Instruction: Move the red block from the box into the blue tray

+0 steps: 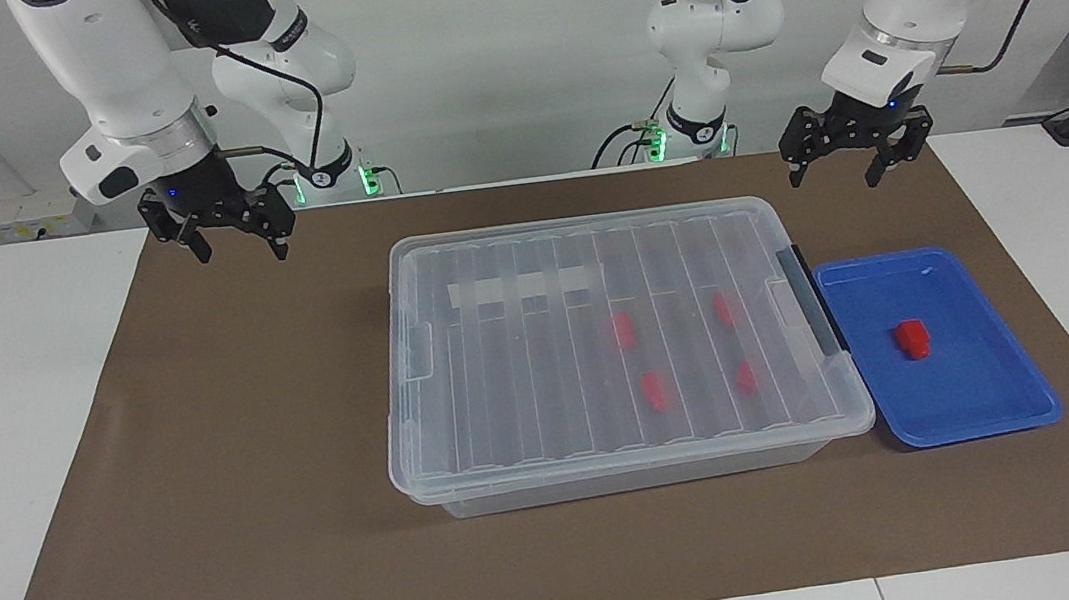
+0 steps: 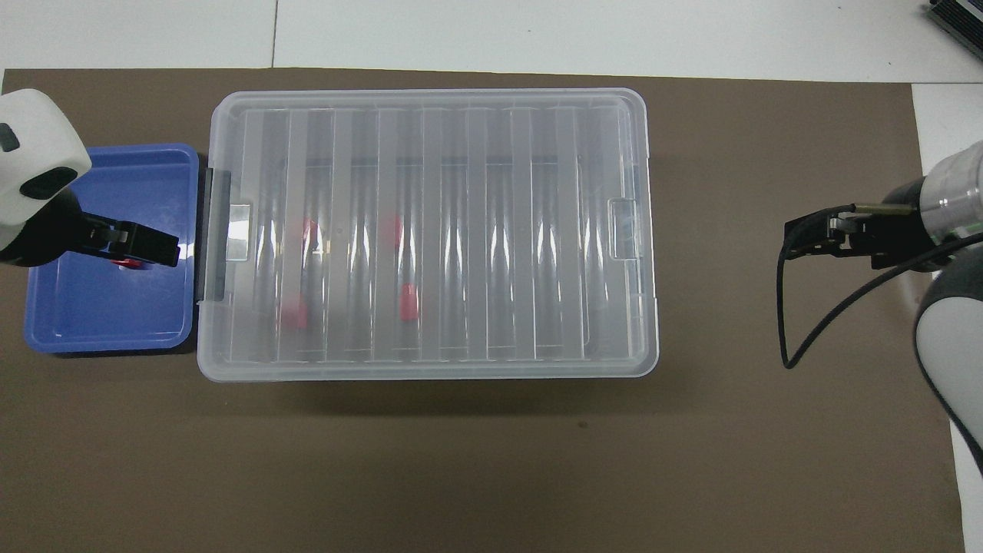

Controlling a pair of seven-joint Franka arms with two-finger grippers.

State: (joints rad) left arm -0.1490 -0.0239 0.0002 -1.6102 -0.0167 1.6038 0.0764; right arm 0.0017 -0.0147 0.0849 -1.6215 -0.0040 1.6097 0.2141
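Covering most of the white table (image 1: pixel 25 418) is a brown mat (image 1: pixel 242 474), and on the middle of it sits the box (image 1: pixel 600 343), a large clear bin with its ribbed lid shut, a black latch (image 1: pixel 811 299) on the end toward the left arm and a whitish glare on the lid. Just beside that latched end, touching or nearly touching the box, lies the blue tray (image 1: pixel 988 389), much smaller and shallow. Both arms hang raised, far higher than box and tray. The left gripper (image 1: pixel 852 171) is high up on the tray's side of the table, fingers spread wide with nothing between them. The right gripper (image 1: pixel 239 249) is over the mat toward the right arm's end of the table, fingers likewise spread and holding nothing. One red block (image 1: pixel 911 339) rests in the middle of the tray; from overhead the left gripper covers most of it. Four more red blocks (image 1: pixel 653 391) show through the lid, inside the box, in the half toward the tray.
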